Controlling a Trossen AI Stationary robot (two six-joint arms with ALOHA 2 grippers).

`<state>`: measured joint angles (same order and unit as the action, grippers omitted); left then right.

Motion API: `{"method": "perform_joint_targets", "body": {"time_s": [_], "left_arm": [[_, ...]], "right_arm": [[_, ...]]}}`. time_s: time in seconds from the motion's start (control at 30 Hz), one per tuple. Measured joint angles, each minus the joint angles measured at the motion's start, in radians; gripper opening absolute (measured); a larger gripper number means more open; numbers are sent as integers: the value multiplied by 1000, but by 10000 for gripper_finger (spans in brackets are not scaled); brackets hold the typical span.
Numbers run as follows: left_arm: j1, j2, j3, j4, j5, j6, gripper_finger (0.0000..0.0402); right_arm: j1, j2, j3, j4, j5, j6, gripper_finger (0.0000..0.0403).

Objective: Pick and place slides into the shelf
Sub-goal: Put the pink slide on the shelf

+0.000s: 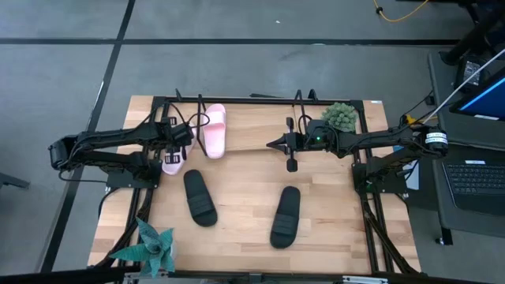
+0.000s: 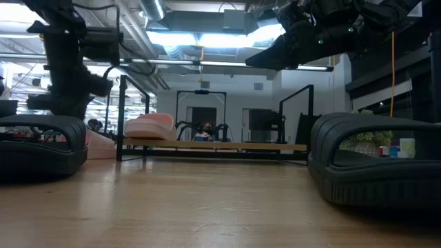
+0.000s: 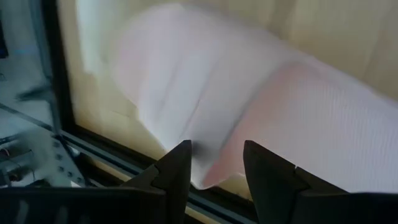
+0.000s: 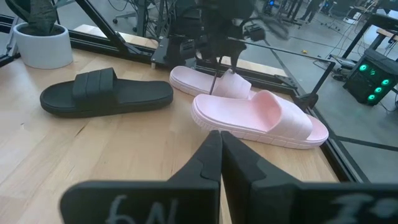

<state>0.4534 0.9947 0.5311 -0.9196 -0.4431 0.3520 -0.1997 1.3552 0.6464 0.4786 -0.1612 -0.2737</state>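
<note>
Pink rubber fills the left wrist view: the left hand (image 3: 216,163) has its fingers spread either side of the edge of a pink slide (image 1: 170,161), not clenched on it yet, so a grasp looks about to begin. From above that slide sits at 9 o'clock on the table (image 1: 331,229), partly under the arm. The other pink slide (image 1: 215,131) lies at 11 o'clock on the shelf (image 1: 260,118) board, lengthwise, likely so four fit side by side. Two black slides wait in the open, one (image 1: 200,197) at 7 o'clock, the other (image 1: 286,215) at 5. The right hand (image 1: 290,146) hangs near the centre with its fingers pressed together and empty, apparently kept clear of the left arm
</note>
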Motion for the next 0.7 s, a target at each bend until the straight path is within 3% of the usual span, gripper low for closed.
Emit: {"method": "perform_joint_targets", "body": {"time_s": [0.23, 0.7], "left_arm": [[0, 0, -19, 16, -70, -1, 139], [0, 0, -17, 25, -73, -5, 133]], "right_arm": [[0, 0, 0, 0, 1, 0, 7], [0, 0, 0, 0, 2, 0, 7]]}}
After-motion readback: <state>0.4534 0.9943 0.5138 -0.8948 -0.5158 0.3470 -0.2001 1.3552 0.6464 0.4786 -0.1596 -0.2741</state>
